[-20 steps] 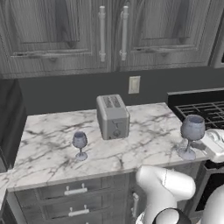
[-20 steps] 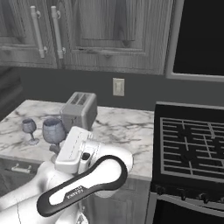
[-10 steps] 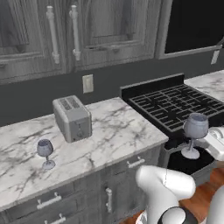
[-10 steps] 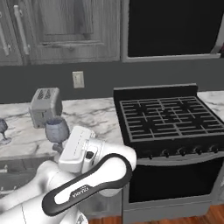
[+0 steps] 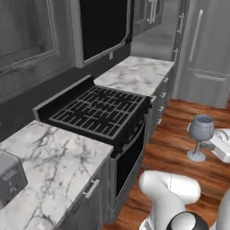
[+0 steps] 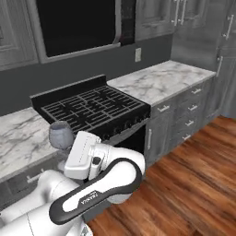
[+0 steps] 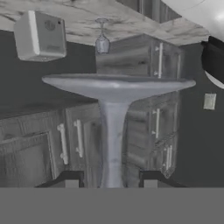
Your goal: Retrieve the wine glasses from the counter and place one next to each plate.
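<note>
My gripper (image 5: 204, 146) is shut on the stem of one translucent grey-blue wine glass (image 5: 201, 134), held upright over the wooden floor. That glass (image 6: 61, 134) peeks out behind the white hand in the right base view. The hand view is rolled upside down: the held glass's foot and stem (image 7: 113, 131) rise between my fingertips (image 7: 112, 178). Beyond them the other wine glass (image 7: 102, 41) stands on the marble counter (image 7: 131, 22) near the toaster (image 7: 40, 36). A part of that counter (image 5: 49, 170) lies at lower left. The plates are out of view.
A black stove (image 5: 99, 110) with grates sits ahead, with a dark microwave (image 6: 78, 23) above it. Another marble counter (image 5: 137, 74) runs beyond it to a tall grey fridge (image 5: 206, 49). Wooden floor (image 5: 179, 148) spreads to the right.
Both base views have swung to the right: the toaster and counter slid off to the left and the stove now sits in the middle. The glass stays in my gripper.
</note>
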Controlling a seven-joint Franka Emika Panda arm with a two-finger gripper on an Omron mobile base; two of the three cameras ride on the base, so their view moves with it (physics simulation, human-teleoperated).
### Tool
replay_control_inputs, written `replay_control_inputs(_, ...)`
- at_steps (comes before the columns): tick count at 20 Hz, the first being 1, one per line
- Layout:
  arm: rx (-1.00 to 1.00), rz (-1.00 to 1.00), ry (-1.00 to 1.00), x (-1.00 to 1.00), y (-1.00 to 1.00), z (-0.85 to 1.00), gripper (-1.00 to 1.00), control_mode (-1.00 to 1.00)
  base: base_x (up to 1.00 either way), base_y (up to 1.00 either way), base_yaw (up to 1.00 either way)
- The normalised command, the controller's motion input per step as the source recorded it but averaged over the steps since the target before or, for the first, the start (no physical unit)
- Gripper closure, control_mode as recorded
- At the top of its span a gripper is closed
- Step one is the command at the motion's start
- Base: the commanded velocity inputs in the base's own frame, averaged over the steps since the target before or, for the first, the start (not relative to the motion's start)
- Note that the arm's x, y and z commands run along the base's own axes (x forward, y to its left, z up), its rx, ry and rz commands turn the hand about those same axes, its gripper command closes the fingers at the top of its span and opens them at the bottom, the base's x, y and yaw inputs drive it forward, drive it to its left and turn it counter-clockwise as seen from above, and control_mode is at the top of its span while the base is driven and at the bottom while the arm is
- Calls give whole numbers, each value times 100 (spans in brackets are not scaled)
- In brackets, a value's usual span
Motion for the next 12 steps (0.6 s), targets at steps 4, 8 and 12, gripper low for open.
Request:
replay_control_inputs(4,0,0,0,0,0,0,100,100,0,-12,-83)
replay_control_inputs(8,0,0,0,0,0,0,100,100,0,-18,-86)
replay_control_inputs(12,0,0,0,0,0,0,100,100,0,-24,-93)
